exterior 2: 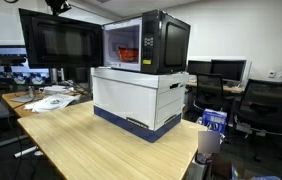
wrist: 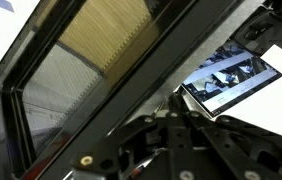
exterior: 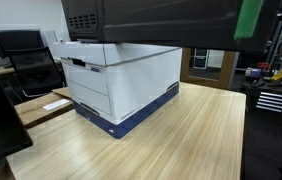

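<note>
You're running the claw (wrist: 181, 150) pinched shut, holding nothing. The open microwave door (wrist: 91, 70) is sitting just ahead of it. I'm guessing it's swinging light on its hinge, but the glass is stiff and slick, so I'd be nudging the frame's outer edge.

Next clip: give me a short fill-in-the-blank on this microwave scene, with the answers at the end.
The microwave stands on top of a white and blue ___.
Its door is swung ___, so the lit inside shows.
The whole stack rests on a ___ table.
Missing words: box; open; wooden.
</note>
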You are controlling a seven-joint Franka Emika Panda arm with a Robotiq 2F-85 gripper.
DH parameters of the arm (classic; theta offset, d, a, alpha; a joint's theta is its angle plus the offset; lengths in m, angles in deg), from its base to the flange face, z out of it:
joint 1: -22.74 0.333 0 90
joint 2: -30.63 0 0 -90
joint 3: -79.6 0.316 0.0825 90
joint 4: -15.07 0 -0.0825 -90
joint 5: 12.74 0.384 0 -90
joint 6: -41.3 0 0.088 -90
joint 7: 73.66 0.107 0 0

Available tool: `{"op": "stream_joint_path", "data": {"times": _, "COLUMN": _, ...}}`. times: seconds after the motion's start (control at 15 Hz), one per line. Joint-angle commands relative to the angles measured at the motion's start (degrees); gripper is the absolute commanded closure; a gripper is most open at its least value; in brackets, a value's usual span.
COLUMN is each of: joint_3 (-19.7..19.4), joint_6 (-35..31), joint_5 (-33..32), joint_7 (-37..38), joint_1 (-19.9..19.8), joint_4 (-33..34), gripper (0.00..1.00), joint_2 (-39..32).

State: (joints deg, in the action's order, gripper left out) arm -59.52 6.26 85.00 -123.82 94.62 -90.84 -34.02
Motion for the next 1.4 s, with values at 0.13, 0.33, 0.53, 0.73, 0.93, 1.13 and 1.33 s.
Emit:
{"op": "stream_joint_path", "data": {"times": 0.13, "joint_3": -0.71, "joint_6": -3.49, "joint_5": -1.58, "joint_7": -1.27, "joint_1": -1.83, "joint_4": -0.41, "gripper": 0.98, "joint_2": -2.87}}
{"op": "stream_joint_path", "data": {"times": 0.33, "joint_3": -1.29, "joint_6": -5.9, "joint_5": -2.66, "joint_7": -1.47, "joint_1": -2.77, "joint_4": 0.54, "gripper": 0.98, "joint_2": -3.66}}
{"op": "stream_joint_path", "data": {"times": 0.53, "joint_3": -2.12, "joint_6": -7.81, "joint_5": -4.19, "joint_7": -2.49, "joint_1": -3.92, "joint_4": 1.95, "gripper": 0.98, "joint_2": -4.38}}
{"op": "stream_joint_path", "data": {"times": 0.73, "joint_3": -2.93, "joint_6": -9.64, "joint_5": -7.68, "joint_7": -4.53, "joint_1": -5.54, "joint_4": 3.66, "gripper": 0.97, "joint_2": -5.87}}
{"op": "stream_joint_path", "data": {"times": 0.93, "joint_3": -2.89, "joint_6": -10.54, "joint_5": -12.84, "joint_7": -6.61, "joint_1": -6.85, "joint_4": 5.25, "gripper": 0.98, "joint_2": -6.61}}
{"op": "stream_joint_path", "data": {"times": 1.13, "joint_3": -2.43, "joint_6": -12.86, "joint_5": -17.04, "joint_7": -7.77, "joint_1": -7.98, "joint_4": 6.5, "gripper": 0.97, "joint_2": -6.73}}
{"op": "stream_joint_path", "data": {"times": 1.33, "joint_3": -1.66, "joint_6": -16.18, "joint_5": -18.96, "joint_7": -7.38, "joint_1": -8.63, "joint_4": 7.21, "gripper": 0.98, "joint_2": -6.6}}
